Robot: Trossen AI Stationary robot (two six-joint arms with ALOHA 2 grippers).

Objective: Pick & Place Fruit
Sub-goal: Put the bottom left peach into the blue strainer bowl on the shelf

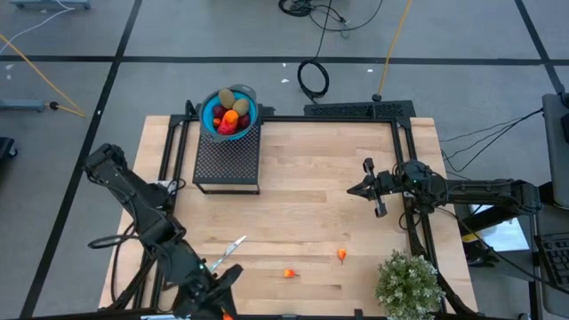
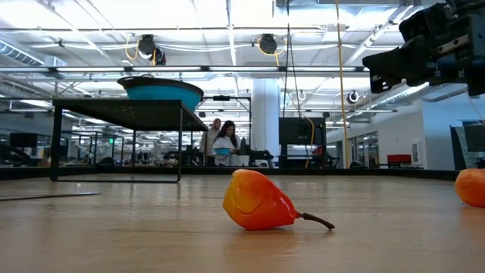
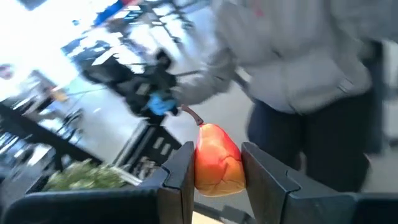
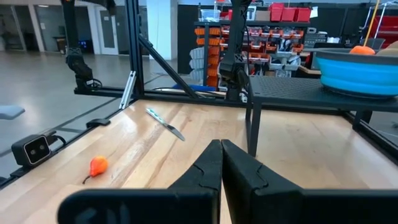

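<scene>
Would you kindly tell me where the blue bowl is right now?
In the high view, the blue bowl sits on the black mesh stand at the table's far left, filled with fruit.

Grey tiled floor [image 1: 80, 36] with cables surrounds the wooden table [image 1: 302, 178]; bright ceiling lights [image 2: 227, 15] hang overhead.

Bright, even light is cast from ceiling strip lights [image 2: 91, 14], blown out to white glare in the low view. Only faint shadows are thrown on the wooden table [image 1: 302, 213]. The left wrist view's background is heavily motion-blurred.
</scene>
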